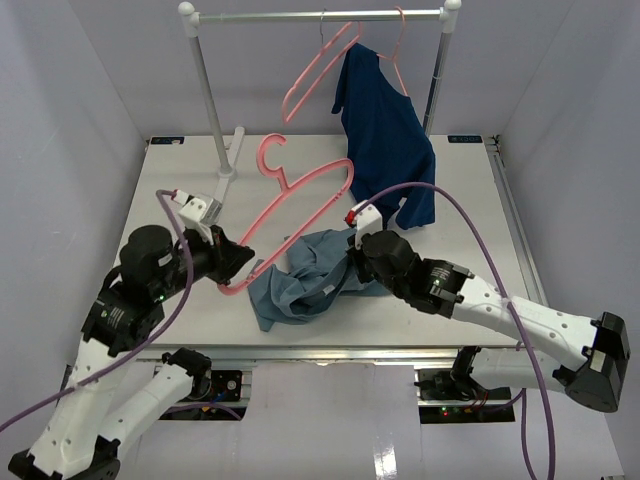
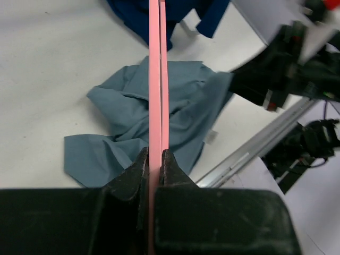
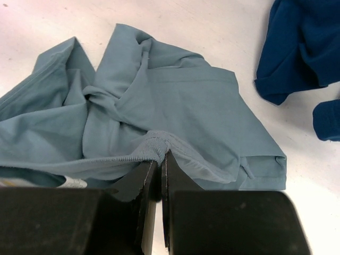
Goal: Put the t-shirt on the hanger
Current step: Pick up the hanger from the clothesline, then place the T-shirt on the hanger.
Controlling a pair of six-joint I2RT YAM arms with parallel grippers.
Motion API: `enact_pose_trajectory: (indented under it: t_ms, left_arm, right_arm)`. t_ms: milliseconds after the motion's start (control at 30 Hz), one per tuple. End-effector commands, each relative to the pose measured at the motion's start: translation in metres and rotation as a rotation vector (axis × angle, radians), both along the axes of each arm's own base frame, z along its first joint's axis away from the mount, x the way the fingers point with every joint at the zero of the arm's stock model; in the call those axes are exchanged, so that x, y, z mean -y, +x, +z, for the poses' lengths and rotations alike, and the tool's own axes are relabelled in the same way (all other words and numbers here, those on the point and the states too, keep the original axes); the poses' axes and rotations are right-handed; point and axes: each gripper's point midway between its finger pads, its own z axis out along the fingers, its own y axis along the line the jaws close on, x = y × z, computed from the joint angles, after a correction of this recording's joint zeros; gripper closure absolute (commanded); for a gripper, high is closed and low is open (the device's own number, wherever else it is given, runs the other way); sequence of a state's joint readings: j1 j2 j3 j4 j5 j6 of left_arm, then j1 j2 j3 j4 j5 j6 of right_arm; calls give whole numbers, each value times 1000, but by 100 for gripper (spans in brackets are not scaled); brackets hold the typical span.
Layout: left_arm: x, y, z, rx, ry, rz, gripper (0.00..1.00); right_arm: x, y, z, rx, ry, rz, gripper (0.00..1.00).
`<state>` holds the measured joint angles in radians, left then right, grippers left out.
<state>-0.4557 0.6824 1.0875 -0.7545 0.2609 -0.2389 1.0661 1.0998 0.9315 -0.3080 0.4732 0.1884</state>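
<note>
The slate blue-grey t-shirt [image 1: 305, 280] lies crumpled on the white table near the front middle; the left wrist view shows the t-shirt [image 2: 133, 133] below the hanger. My right gripper [image 3: 161, 155] is shut on the ribbed collar edge of the t-shirt [image 3: 175, 106], pinching it between the fingertips. My left gripper [image 2: 155, 159] is shut on the lower corner of the pink hanger [image 2: 157, 79]. The hanger [image 1: 300, 190] is held tilted above the table, its hook toward the back, its far end over the shirt.
A dark navy shirt [image 1: 385, 150] hangs from a pink hanger on the metal rail [image 1: 320, 16] at the back, with a second bare pink hanger [image 1: 315, 75] beside it. The rail's left post [image 1: 210, 100] stands on the table's back left.
</note>
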Motion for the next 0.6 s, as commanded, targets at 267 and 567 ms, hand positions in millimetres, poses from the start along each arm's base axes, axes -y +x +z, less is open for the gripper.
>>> enact_pose_trajectory:
  t_ms: [267,567]
  left_arm:
    - [-16,-67,8,3,-8,-97,100]
    - [-22,-74,13,-4,1,-84,100]
  right_arm:
    - [-3,66,29,-68,80,-117,92]
    - [12,85,29,-99,98,-138,92]
